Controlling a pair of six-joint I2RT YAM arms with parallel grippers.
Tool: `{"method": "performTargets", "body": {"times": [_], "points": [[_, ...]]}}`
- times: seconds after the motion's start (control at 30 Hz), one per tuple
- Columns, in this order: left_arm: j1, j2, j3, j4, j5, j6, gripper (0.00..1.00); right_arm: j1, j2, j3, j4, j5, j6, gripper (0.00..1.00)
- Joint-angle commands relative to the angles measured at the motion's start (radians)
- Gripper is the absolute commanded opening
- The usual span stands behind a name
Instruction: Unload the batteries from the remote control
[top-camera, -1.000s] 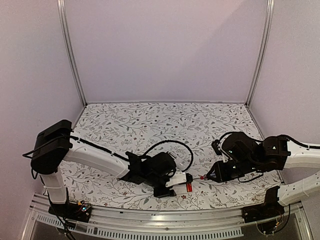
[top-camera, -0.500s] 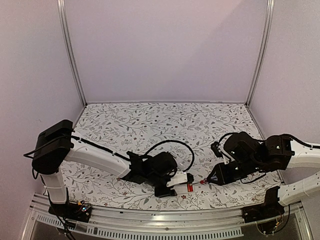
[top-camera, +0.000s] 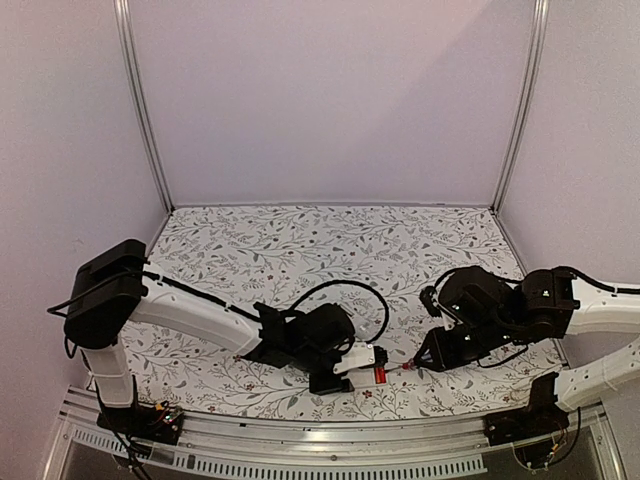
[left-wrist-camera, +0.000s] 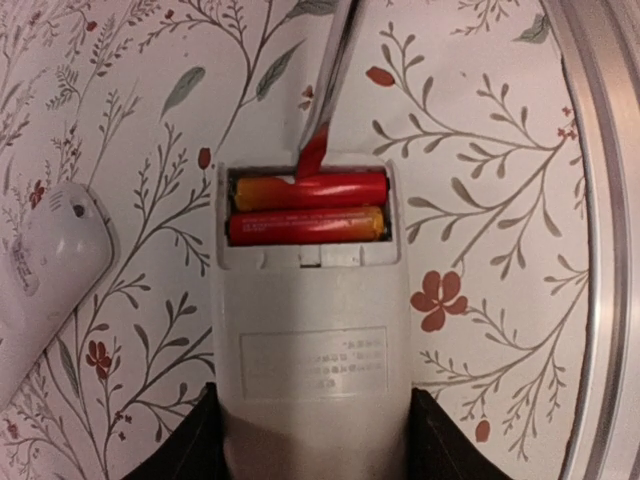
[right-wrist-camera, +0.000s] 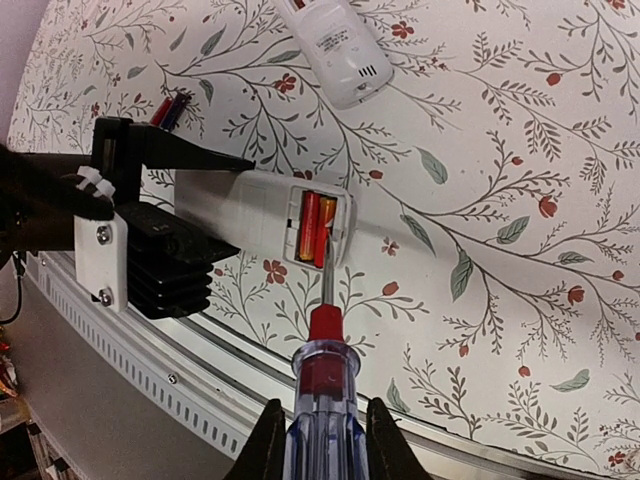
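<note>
The white remote control (left-wrist-camera: 312, 330) lies back-up on the flowered table, and my left gripper (left-wrist-camera: 312, 445) is shut on its lower body. Its open recess holds two red batteries (left-wrist-camera: 308, 208), side by side. My right gripper (right-wrist-camera: 320, 432) is shut on the screwdriver (right-wrist-camera: 320, 390) with the clear red-and-blue handle. The metal shaft (right-wrist-camera: 325, 278) reaches into the recess end and its tip (left-wrist-camera: 313, 165) touches the upper battery. In the top view the remote control (top-camera: 362, 360) juts from the left gripper (top-camera: 345, 368) towards the right gripper (top-camera: 432, 355).
A white rounded plastic piece (right-wrist-camera: 335, 45) with a label lies on the table just beyond the remote, and appears as the white piece (left-wrist-camera: 45, 270) left of it. The metal rail (right-wrist-camera: 200, 375) of the near table edge runs close below the remote.
The right arm has shifted slightly left and towards the near edge, with the screwdriver tip still at the remote's open end. The left arm and remote have stayed still.
</note>
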Motion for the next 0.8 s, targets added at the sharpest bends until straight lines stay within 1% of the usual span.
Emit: {"method": "performTargets", "body": {"times": [0.0, 0.23, 0.47, 0.67, 0.77], "points": [[0.011, 0.071, -0.029, -0.125, -0.024, 0.017, 0.26, 0.008, -0.002, 0.025, 0.018, 0.011, 0.012, 0.00], [0.011, 0.071, -0.026, -0.128, -0.024, 0.017, 0.26, 0.008, 0.019, 0.048, -0.029, 0.046, 0.022, 0.00], [0.011, 0.071, -0.026, -0.129, -0.011, 0.020, 0.25, 0.027, 0.135, 0.122, -0.121, 0.102, 0.018, 0.00], [0.011, 0.074, -0.026, -0.129, 0.006, 0.020, 0.24, 0.037, 0.225, 0.139, -0.095, 0.093, 0.006, 0.00], [0.010, 0.077, -0.029, -0.125, 0.022, 0.020, 0.24, 0.037, 0.274, 0.126, -0.036, 0.048, 0.005, 0.00]]}}
